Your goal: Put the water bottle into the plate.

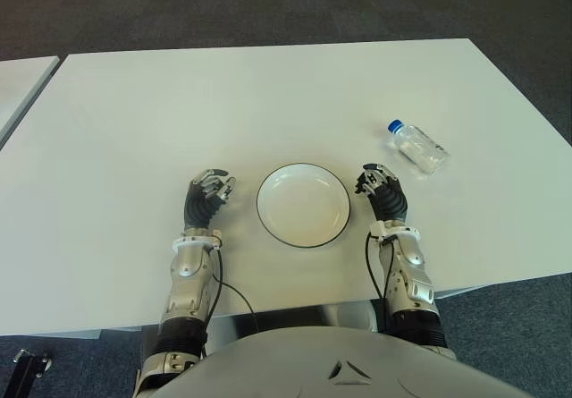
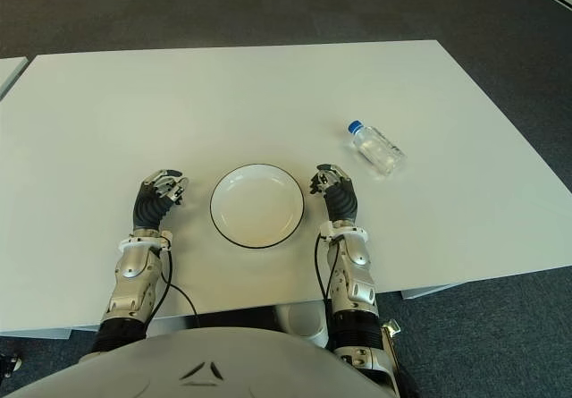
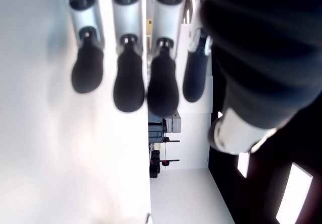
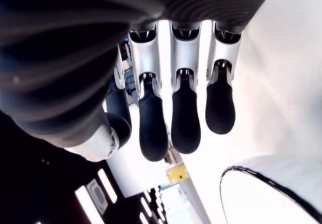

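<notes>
there, water bottle (image 1: 416,147) on its side toward table's (image 1: 268,94) right edge, well apart from plate (image 1: 303,204); both hands relaxed, empty.

Two silver-grey forearms with ribbed black collars near the elbows. Left hand (image 1: 209,190) and right hand (image 1: 379,186) both wrapped in black ribbed wrist sleeves, white bands just behind. Thin black cables looping off each wrist. Fingers (image 4: 185,114): silver metal segments, small dark screws, rounded black rubber tips. Grey torso shell below, small dark emblem.
</notes>
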Robot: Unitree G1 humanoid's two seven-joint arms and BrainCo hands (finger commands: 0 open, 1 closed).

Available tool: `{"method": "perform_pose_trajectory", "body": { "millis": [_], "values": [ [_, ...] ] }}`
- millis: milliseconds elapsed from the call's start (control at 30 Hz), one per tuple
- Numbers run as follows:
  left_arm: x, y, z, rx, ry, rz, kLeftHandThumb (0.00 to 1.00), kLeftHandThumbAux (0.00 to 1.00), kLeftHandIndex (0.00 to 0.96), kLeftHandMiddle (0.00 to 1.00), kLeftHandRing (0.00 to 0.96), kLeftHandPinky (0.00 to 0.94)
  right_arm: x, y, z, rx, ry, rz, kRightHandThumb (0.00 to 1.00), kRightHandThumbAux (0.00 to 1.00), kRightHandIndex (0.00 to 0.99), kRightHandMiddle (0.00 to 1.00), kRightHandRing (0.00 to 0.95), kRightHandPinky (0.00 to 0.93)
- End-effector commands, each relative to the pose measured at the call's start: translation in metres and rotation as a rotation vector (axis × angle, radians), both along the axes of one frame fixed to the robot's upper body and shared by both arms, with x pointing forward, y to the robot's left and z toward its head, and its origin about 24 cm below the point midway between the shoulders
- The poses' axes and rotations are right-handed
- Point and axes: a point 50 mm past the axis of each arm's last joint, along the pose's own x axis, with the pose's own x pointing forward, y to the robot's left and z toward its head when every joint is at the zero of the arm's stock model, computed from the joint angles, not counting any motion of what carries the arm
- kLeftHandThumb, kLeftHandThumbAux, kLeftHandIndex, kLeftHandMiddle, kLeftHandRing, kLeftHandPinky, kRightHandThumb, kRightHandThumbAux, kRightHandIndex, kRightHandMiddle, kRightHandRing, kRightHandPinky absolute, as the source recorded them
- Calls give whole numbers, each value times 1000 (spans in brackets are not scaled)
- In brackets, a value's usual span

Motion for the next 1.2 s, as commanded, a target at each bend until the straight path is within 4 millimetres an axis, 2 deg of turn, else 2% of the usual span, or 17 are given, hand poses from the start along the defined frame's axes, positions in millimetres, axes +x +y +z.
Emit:
{"method": "perform_pose_trajectory", "body": {
  "millis": [33, 133, 367, 633, 767, 900, 1000, 1100, 1200],
  "values": [
    [-5, -3, -7, -10, 43, -4, 702, 719, 434, 715, 707, 697, -6, 4, -10, -50, 33, -21, 706, 726, 435, 636, 627, 618],
    [-5, -3, -7, -9, 45, -2, 702, 719, 434, 716, 708, 700, -7, 4, -10, -123, 13, -33, 706, 727, 435, 633, 621, 606],
    [-5, -4, -7, -2, 48, 6, 703, 719, 434, 714, 705, 690, -9, 11, -2, -426, -91, -101, 706, 728, 434, 619, 604, 602],
    [-5, -4, -7, 0, 49, 7, 702, 720, 434, 720, 710, 693, -9, 15, 4, -643, -193, -173, 705, 728, 432, 619, 614, 596],
    [-6, -4, -9, -30, 74, 41, 703, 719, 434, 711, 700, 674, -4, 13, 12, -793, -272, -209, 704, 729, 431, 644, 648, 652],
    [-6, -4, -10, -28, 71, 56, 705, 718, 434, 704, 694, 670, 6, 8, 26, -928, -363, -240, 702, 730, 430, 662, 667, 654],
    [-6, -4, -10, -28, 69, 57, 705, 717, 435, 703, 694, 674, 12, 6, 35, -978, -406, -252, 699, 731, 427, 650, 644, 608],
    [-6, -5, -10, -30, 67, 59, 706, 717, 435, 703, 693, 673, 16, 4, 40, -1021, -430, -255, 693, 733, 417, 547, 535, 488],
    [-6, -5, -10, -31, 62, 55, 706, 717, 435, 705, 694, 674, 26, 1, 54, -1073, -471, -255, 685, 735, 406, 428, 423, 385]
  ]
}}
